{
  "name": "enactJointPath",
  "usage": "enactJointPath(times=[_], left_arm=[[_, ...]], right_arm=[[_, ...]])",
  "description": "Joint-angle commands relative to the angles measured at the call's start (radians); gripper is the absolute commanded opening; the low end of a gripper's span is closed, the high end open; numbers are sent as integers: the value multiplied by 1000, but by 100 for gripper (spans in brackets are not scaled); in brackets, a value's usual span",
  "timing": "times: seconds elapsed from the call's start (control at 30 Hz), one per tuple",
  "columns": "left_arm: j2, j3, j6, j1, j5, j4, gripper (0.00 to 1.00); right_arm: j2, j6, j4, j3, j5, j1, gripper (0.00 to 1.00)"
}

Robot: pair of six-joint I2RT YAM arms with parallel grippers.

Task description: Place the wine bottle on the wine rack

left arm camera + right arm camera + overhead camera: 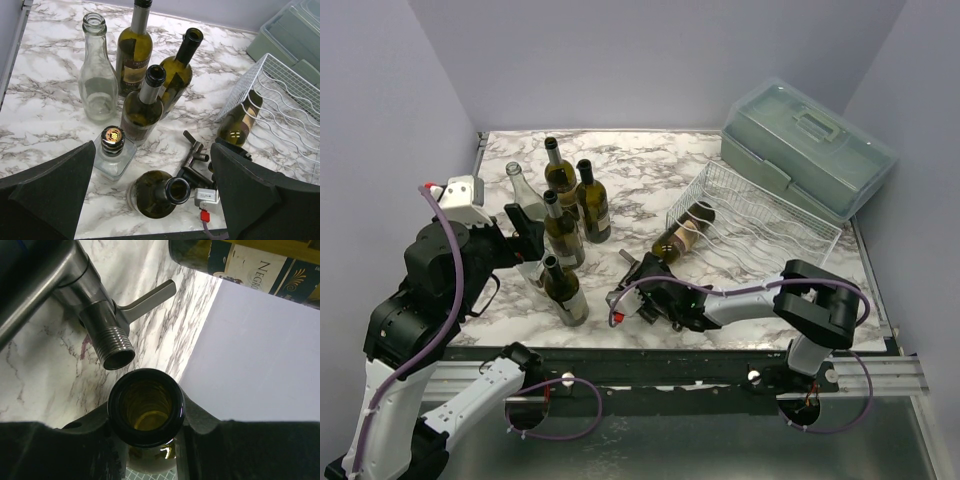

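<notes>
A dark green wine bottle [681,237] lies tilted, its body in the left end of the silver wire wine rack [760,225] and its neck pointing toward the arms. My right gripper [654,278] is shut on that neck. In the right wrist view the bottle's open mouth [146,406] sits between the dark fingers [75,450]. The left wrist view shows the same bottle [239,124] at the rack's [287,100] corner. My left gripper [152,165] hangs open above a standing green bottle [159,194], holding nothing. From above, the left gripper [528,240] is among the standing bottles.
Several bottles stand at the left: a clear one [520,190], green ones [560,172] [592,202] [563,232] [565,292], and a small square clear one [114,150]. A grey-green lidded plastic box [810,145] sits behind the rack. A labelled bottle [250,262] is close to the right gripper.
</notes>
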Motion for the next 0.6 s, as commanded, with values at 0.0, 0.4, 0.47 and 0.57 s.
enactJointPath(times=[0.0,0.4,0.47,0.57], left_arm=[[15,21,19,-5,-1,1,99],[16,22,14,-5,5,1,99],[15,21,12,-5,5,2,99],[15,24,12,-5,2,1,99]], right_arm=[[18,-120,175,15,59,-25,1],[44,-166,287,-9,32,-57,0],[44,-167,288,-4,28,-67,0],[53,-181,303,1,32,-76,1]])
